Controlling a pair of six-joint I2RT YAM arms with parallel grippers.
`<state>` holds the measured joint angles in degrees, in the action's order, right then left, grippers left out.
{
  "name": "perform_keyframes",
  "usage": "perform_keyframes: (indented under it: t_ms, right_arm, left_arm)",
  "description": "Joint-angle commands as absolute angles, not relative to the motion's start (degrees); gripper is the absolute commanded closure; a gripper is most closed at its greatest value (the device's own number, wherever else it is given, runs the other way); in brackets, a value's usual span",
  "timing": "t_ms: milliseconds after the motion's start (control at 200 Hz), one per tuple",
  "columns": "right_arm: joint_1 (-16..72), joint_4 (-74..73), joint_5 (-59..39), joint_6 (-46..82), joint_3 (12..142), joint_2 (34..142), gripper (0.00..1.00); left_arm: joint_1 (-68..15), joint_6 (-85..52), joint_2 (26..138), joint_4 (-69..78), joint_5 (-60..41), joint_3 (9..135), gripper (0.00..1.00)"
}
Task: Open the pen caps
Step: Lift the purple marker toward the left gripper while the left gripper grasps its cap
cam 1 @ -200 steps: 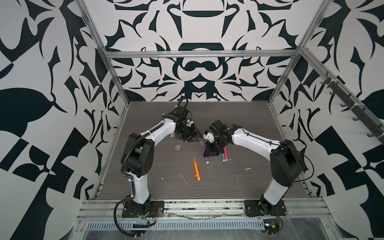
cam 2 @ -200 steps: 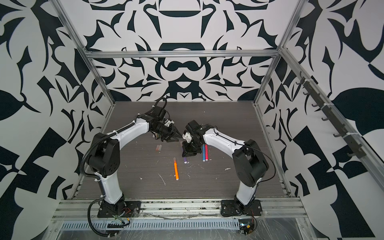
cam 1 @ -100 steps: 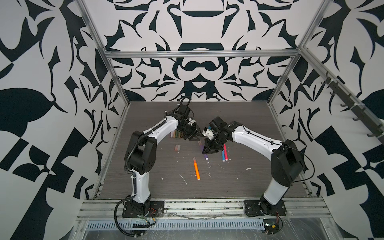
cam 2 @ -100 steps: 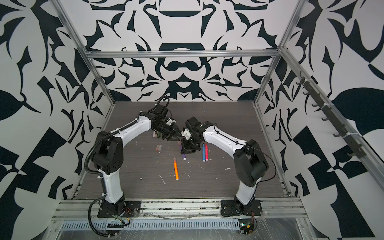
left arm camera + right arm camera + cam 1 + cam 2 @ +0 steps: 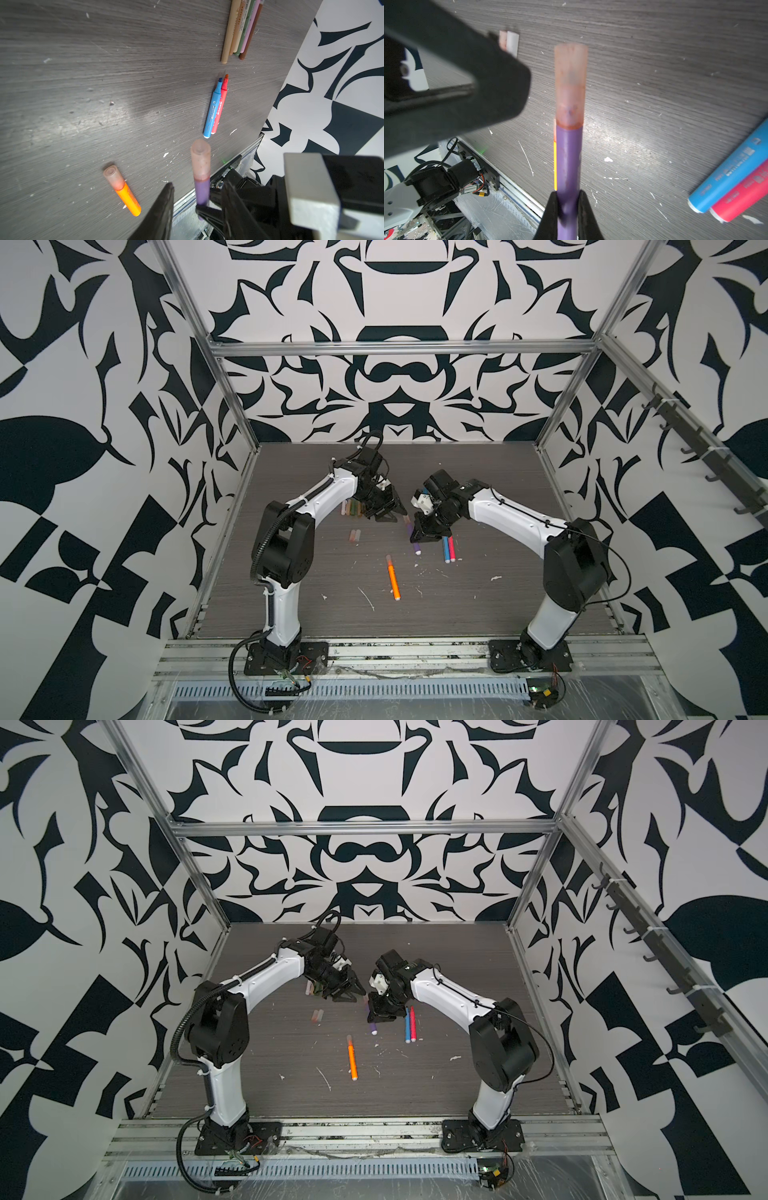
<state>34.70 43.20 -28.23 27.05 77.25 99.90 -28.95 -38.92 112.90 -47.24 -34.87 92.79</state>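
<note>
Little has shifted since a second ago: the left arm (image 5: 332, 493) has its black elbow block slightly further back, and both hands stay close together mid-bench. The right hand (image 5: 568, 209) is clenched on the smooth purple plastic barrel of a thick felt-tip pen (image 5: 569, 162), held off the grey wood-grain bench (image 5: 478, 614). In both top views the pen's long axis runs roughly front to back. Its translucent peach cap (image 5: 570, 83), a stubby frosted tube still seated, points toward the left hand (image 5: 395, 516) and the back wall. The left hand's black tapered fingers (image 5: 164, 209) stand apart, released, beside the cap without touching it. A capped orange pen (image 5: 392, 581) lies nearer the front, and an uncapped blue pen (image 5: 213, 112) and red pen (image 5: 219, 108) lie side by side
</note>
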Motion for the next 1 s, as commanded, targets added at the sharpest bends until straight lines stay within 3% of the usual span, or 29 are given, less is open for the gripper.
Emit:
perform_keyframes:
  t_ms: [0,290,355,435,490,565,605,775,860,955,995]
  right_arm:
    - [34.76,40.89,-31.68,27.74,78.75,97.26,1.0]
    - [34.82,37.9,-34.84,29.53,78.93,97.12,1.0]
    - [34.81,37.79,-34.89,29.61,79.01,97.21,1.0]
    - [34.76,37.48,-35.02,29.81,78.93,97.2,1.0]
    - [34.79,36.98,-35.23,30.16,78.69,97.12,1.0]
    - [34.82,36.03,-35.16,30.72,77.94,97.05,0.81]
    - [34.86,35.49,-35.24,31.09,77.49,97.05,0.76]
    - [34.85,34.51,-34.15,31.89,76.38,97.4,0.72]
    - [34.85,33.93,-33.61,32.57,75.99,97.73,0.85]
    - [34.89,33.34,-34.24,32.99,75.16,98.08,0.85]
    - [35.19,32.88,-34.45,33.19,74.6,97.88,0.98]
  left_arm:
    - [-29.18,-37.88,114.5,-50.19,-34.01,94.15,0.59]
    - [-29.22,-37.97,115.2,-49.76,-34.07,94.11,0.61]
    - [-29.18,-37.97,115.15,-49.66,-34.12,94.09,0.72]
    - [-29.22,-38.06,115.2,-49.66,-34.16,94.22,1.0]
    - [-29.15,-38.14,115.2,-49.77,-34.33,94.43,1.0]
    - [-29.14,-38.38,114.98,-49.83,-34.36,94.66,1.0]
    - [-29.19,-38.41,114.91,-49.78,-34.39,94.83,1.0]
    - [-29.16,-39.23,114.28,-49.38,-35.06,95.32,1.0]
    - [-29.01,-39.76,114.24,-48.83,-35.66,95.55,1.0]
    - [-28.32,-40.19,114.63,-48.34,-36.21,96.26,1.0]
    - [-27.96,-40.17,114.98,-48.26,-36.3,96.85,1.0]
